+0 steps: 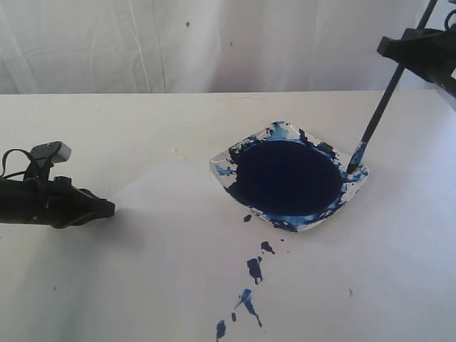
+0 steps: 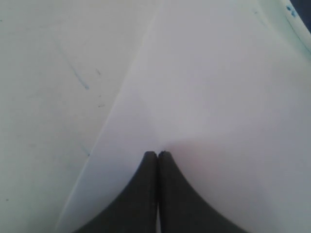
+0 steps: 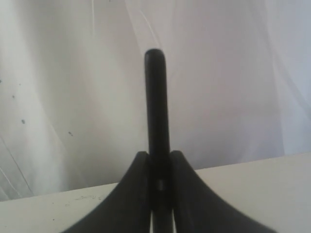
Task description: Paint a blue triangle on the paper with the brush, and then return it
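Note:
The brush (image 1: 381,110) is a thin black stick slanting down from the top right. Its blue-stained tip (image 1: 356,157) rests at the right rim of the paint dish (image 1: 358,187). My right gripper (image 1: 399,51) is shut on the brush's upper handle. In the right wrist view the handle (image 3: 155,97) sticks up between the shut jaws of that gripper (image 3: 159,154). My left gripper (image 1: 108,208) lies low at the left, shut and empty. In the left wrist view its tips (image 2: 158,153) rest over the white paper (image 2: 218,97). No blue triangle shows in any view.
The white square dish holds a dark blue paint pool (image 1: 288,177) and has smeared rims. Dark blue splatters (image 1: 254,268) trail from the dish toward the front edge. A white curtain (image 1: 214,43) hangs behind the table.

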